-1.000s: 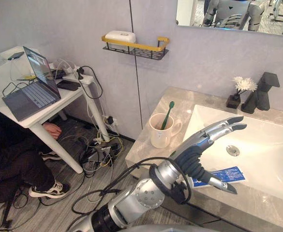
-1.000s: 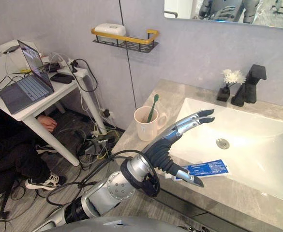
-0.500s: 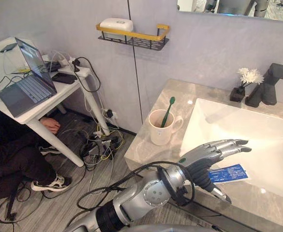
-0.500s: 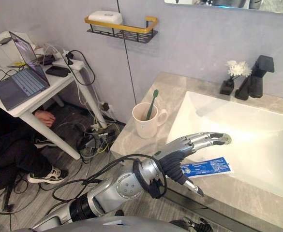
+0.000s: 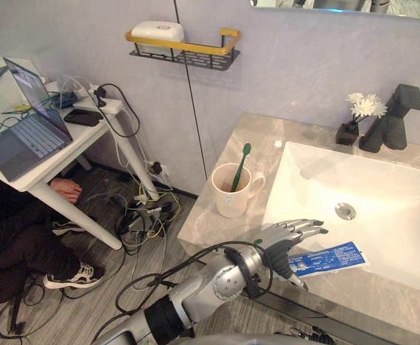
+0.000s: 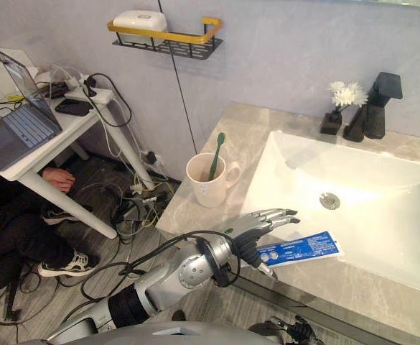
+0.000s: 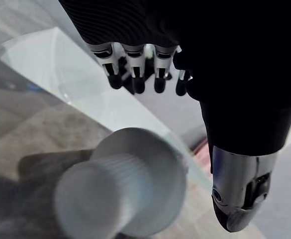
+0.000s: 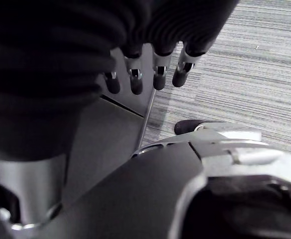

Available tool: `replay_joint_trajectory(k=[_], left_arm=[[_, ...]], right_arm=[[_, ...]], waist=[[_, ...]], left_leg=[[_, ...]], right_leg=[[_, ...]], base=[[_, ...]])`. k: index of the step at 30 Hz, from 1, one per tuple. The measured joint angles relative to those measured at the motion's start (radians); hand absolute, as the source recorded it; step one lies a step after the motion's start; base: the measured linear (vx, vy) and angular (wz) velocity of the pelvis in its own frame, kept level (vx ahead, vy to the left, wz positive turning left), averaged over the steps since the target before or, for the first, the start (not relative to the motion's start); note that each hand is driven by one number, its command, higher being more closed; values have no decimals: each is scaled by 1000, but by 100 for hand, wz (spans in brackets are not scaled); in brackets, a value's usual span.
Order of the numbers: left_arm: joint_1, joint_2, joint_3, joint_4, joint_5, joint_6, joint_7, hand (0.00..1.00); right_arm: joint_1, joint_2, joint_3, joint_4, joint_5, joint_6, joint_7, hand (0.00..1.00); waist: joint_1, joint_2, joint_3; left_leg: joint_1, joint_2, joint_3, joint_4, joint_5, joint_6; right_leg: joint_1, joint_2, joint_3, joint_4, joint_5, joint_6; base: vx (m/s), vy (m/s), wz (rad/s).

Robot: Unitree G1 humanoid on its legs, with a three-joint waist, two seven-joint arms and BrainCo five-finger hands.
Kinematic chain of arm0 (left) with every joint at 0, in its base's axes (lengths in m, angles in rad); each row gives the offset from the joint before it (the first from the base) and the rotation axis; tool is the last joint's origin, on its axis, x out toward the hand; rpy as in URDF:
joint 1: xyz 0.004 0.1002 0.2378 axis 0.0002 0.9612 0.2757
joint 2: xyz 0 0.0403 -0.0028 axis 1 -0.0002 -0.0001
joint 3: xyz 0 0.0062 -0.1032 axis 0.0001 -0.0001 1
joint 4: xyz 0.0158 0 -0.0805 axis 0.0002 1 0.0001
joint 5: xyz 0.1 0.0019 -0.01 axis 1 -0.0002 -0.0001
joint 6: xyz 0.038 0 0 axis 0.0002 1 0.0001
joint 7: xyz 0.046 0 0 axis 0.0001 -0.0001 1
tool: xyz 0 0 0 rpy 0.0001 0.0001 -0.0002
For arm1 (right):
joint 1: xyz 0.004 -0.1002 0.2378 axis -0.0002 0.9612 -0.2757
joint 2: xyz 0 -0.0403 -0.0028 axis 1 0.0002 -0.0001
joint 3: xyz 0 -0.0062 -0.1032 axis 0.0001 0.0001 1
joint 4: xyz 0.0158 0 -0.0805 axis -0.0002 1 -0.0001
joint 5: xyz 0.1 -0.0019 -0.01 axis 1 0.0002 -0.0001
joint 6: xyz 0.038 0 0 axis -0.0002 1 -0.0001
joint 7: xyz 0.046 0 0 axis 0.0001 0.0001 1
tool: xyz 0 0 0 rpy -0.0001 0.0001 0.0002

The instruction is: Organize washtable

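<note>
Here the stone washtable point(image 5: 206, 219) bears mug point(image 5: 230, 201) and toothpaste point(image 5: 332, 257); white desk point(image 5: 80, 144) alongside.

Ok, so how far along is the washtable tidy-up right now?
Done: the green toothbrush stands in the mug. In hand: the left hand is open over the cap end of the toothpaste tube, which lies flat on the counter at the basin's front edge, not gripped. Left: grasp the tube and put it away, likely in the mug. The right hand hangs open near the floor.
</note>
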Motion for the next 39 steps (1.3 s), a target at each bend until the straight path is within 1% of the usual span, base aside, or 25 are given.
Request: replay_joint_trajectory(k=[3,6,10,14,32,33,39], left_arm=[[0,-2,3,4,1,0,0,0],[0,-2,7,5,20,0,0,0],[-1,-13,41,22,25,2,4,0],[-3,-14,43,35,29,2,20,0],[-2,-15,43,36,43,-3,18,0],[-2,-13,43,32,59,-4,18,0],[8,9,43,-15,60,-3,17,0]], right_arm=[[-3,0,0,0,0,11,0,0],[-6,2,0,-1,0,13,0,0],[-1,2,0,-29,0,19,1,0],[-2,3,0,-29,1,19,1,0],[-3,3,0,-31,2,19,3,0],[-3,3,0,-31,2,19,3,0],[-2,2,-1,-32,2,19,4,0]], waist=[[0,-2,3],[0,-6,11],[-4,-6,16],[-3,-8,17],[-5,-7,17],[-5,-7,16],[-6,-4,15]], left_leg=[[3,0,4,-3,0,0],[20,-1,10,-4,0,0],[21,-1,11,-4,0,0],[21,-1,13,-4,-1,0],[21,0,17,-5,0,0],[21,0,17,-5,0,0],[21,-1,15,-4,0,0]], right_leg=[[8,0,-2,-15,5,-3],[26,1,-2,-21,5,-3],[27,1,-2,-23,6,-4],[28,1,-2,-29,12,-4],[36,2,-2,-52,26,-2],[36,2,-2,-52,27,-2],[38,2,-4,-52,27,-2]], base=[[51,-8,-1],[31,-10,-3],[0,0,0],[0,0,0],[0,0,0],[0,0,0],[0,0,0]])
